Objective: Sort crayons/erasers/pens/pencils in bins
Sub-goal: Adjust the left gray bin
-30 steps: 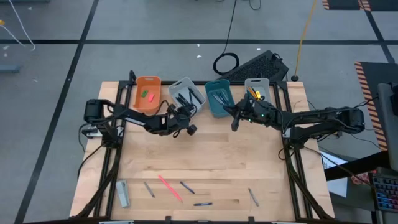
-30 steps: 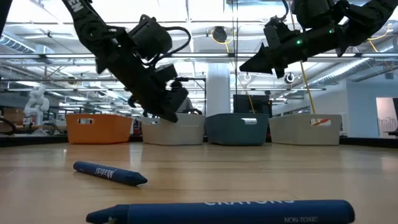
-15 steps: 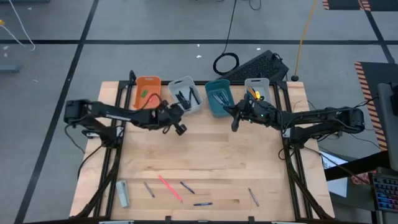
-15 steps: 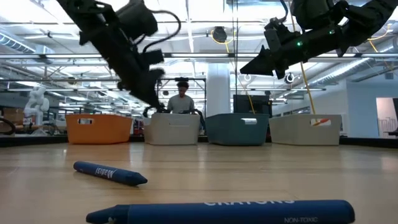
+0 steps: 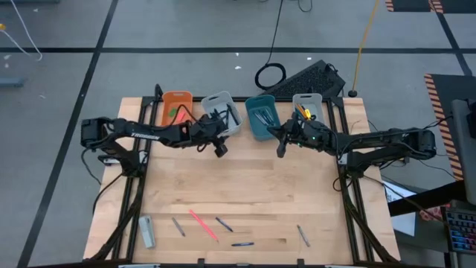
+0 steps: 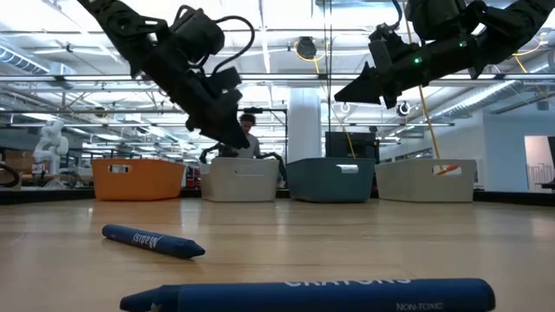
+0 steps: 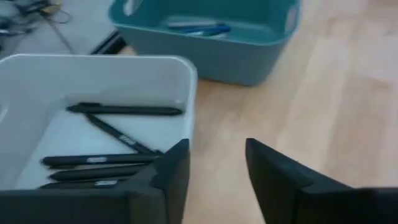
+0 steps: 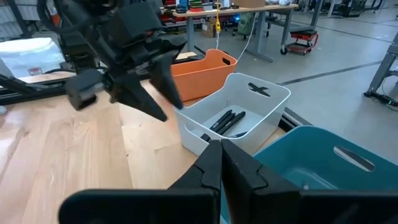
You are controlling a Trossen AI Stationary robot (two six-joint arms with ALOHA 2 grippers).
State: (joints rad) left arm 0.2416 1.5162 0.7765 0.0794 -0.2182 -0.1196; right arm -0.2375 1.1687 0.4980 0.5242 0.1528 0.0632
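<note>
Four bins stand in a row at the table's far edge: orange (image 5: pixel 177 110) with a green eraser, pale white (image 5: pixel 223 112) holding black pens (image 7: pixel 118 146), teal (image 5: pixel 260 117) and a second pale one (image 5: pixel 307 106). My left gripper (image 5: pixel 220 135) hovers open and empty (image 7: pixel 217 163) over the near left corner of the pen bin. My right gripper (image 5: pixel 280 144) hangs shut (image 8: pixel 221 155) above the table beside the teal bin's near right corner, with nothing visible between its fingers. Both are well above the table in the low view, my left gripper (image 6: pixel 227 132) and my right gripper (image 6: pixel 349 90).
Loose sticks lie near the front edge: a red crayon (image 5: pixel 202 225), two blue crayons (image 6: pixel 152 241) (image 6: pixel 312 295), dark pens or pencils (image 5: pixel 178 226) (image 5: pixel 303 235) and a grey piece (image 5: pixel 146 231). A person (image 6: pixel 249 134) shows beyond the bins. Bare wood lies between the bins and the sticks.
My left gripper has risen and drawn back toward the table's left, then swung right again toward the pale pen bin, ending higher and closer to it. My right gripper has kept still.
</note>
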